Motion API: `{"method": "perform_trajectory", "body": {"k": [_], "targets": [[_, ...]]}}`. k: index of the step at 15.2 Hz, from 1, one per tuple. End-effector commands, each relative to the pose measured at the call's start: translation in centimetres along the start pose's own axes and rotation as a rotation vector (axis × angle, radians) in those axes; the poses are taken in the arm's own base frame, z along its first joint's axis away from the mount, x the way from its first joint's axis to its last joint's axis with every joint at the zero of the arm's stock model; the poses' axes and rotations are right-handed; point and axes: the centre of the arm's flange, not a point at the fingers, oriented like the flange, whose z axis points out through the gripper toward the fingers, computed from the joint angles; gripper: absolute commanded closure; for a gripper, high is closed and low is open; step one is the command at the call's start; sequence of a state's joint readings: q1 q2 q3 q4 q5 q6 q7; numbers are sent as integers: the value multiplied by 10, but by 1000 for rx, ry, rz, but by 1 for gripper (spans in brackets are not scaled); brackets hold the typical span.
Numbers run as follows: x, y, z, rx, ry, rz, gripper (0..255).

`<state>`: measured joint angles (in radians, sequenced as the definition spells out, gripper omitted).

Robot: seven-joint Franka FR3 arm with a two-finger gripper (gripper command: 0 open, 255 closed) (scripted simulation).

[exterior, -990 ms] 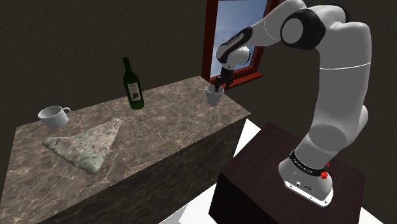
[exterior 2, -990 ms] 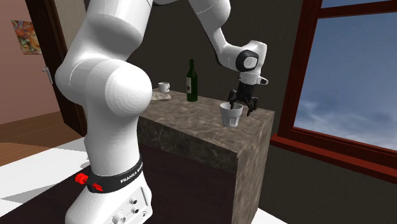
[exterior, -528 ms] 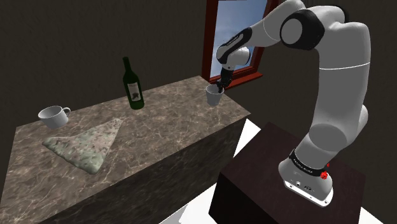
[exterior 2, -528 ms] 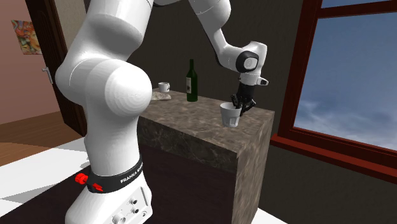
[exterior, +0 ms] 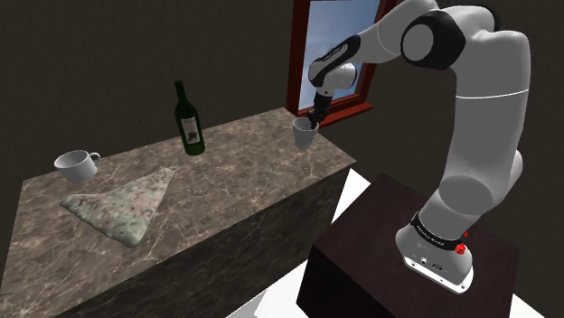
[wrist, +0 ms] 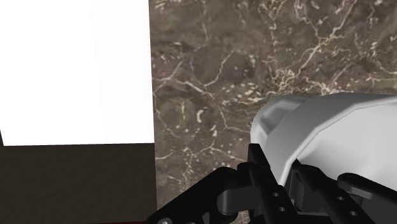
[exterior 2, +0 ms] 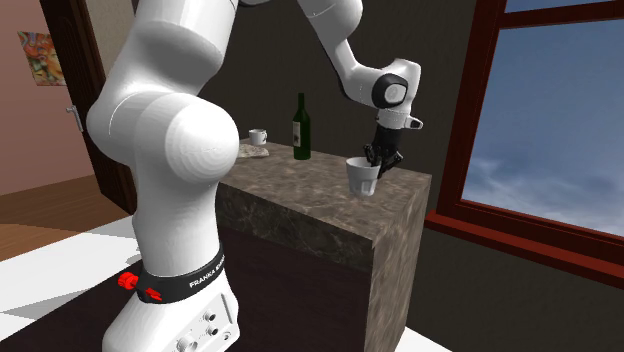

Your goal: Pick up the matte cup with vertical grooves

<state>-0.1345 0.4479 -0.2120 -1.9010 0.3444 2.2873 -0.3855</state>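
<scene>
A plain pale cup [exterior: 305, 135] hangs at the near corner of the dark marble counter [exterior: 244, 176], by the window end. My black gripper [exterior: 313, 120] comes down from above and is shut on the cup's rim on the side toward the window. From the second exterior view the cup [exterior 2: 363, 177] sits just under the gripper [exterior 2: 376, 157], its base barely off the counter [exterior 2: 330, 205]. In the wrist view the cup [wrist: 318, 137] lies tilted against the gripper [wrist: 278, 173], one finger outside the wall and one inside.
A dark green wine bottle [exterior: 188, 122] stands mid-counter. A white mug [exterior: 76, 163] and a folded mottled cloth [exterior: 122, 204] lie at the far end. The counter's edge and a drop to the white floor [wrist: 76, 70] are right beside the cup. A red-framed window [exterior: 330, 54] stands behind.
The fingers, open around the rim a second ago, have closed on it. The hand has risen slightly and the cup has come up a little with it.
</scene>
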Motion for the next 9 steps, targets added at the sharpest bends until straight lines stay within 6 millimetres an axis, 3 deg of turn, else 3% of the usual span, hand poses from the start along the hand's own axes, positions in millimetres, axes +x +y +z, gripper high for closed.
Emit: {"method": "perform_trajectory", "body": {"k": [1, 9], "targets": [[-1, -3, -11, 0, 0, 0, 255], [-1, -10, -52, 0, 0, 0, 255]]}}
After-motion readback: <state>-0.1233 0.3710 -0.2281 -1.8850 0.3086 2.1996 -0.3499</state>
